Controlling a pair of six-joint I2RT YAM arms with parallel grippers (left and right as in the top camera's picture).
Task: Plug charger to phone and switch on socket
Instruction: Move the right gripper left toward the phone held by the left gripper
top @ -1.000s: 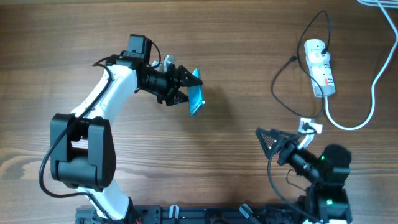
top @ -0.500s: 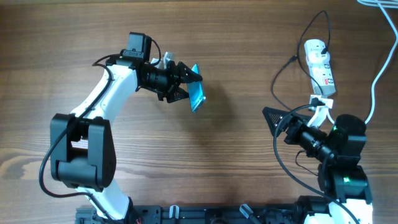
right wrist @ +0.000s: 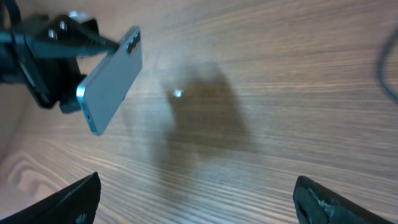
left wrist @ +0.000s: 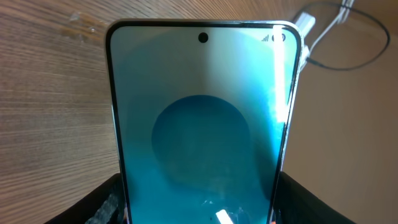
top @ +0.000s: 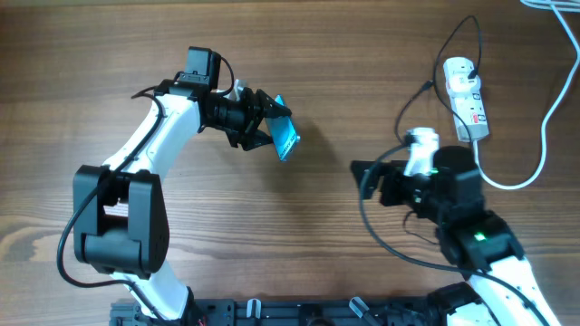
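One phone [top: 285, 139], one socket [top: 466, 100], one white charger [top: 401, 122], two robot arms: left arm [top: 154, 136], right arm [top: 471, 237]. White cord [top: 544, 136]: probably one, though the far-right-corner strand may be separate.

glossy glass phone [left wrist: 199, 124], matt wood table [top: 362, 54]

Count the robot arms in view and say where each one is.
2. The left arm stretches across the upper left of the overhead view, left claw holding the phone. The right arm sits lower right, right claw open, near the power strip.
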